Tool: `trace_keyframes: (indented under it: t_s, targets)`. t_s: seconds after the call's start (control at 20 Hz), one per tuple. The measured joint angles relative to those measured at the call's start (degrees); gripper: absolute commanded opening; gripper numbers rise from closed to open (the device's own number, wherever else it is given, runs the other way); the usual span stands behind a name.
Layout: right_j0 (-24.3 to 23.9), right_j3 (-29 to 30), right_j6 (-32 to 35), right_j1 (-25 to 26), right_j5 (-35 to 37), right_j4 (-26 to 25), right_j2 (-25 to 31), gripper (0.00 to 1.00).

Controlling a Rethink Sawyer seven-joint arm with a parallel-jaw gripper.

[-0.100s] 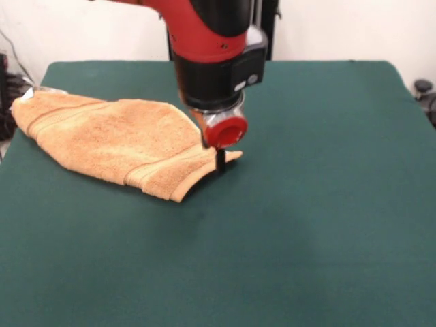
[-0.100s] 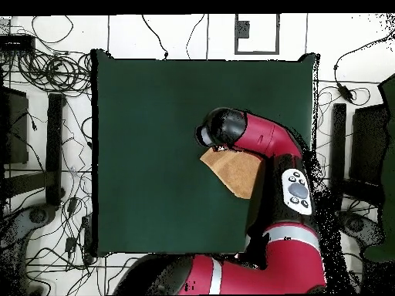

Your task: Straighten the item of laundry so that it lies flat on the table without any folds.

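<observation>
My pincer (image 1: 220,162) is down on the towel (image 1: 109,139) corner, grip state unclear, towel still bunched and folded on the table (image 1: 327,204), flattening barely started.

A dark green table (image 1: 327,225) carries one rumpled orange-tan towel (image 1: 116,139).

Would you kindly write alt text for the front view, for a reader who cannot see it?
A red and black robot arm's claw is lowered onto the pointed corner of a rumpled orange-tan towel. The towel lies folded over itself on the left part of a dark green table.
</observation>
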Motion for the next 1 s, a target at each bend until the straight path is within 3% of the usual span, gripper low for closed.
trace_keyframes:
  t_s: [0.3, 0.7, 1.0]
  targets:
    - [-1.16, -0.02, 0.00, 1.82, -8.62, 0.02, -0.02, 1.00]
    - [-0.92, 0.56, 0.00, 2.87, -7.42, 0.02, -0.12, 1.00]
    - [-0.94, 3.71, 0.00, -0.35, -3.34, 0.02, -0.17, 1.00]
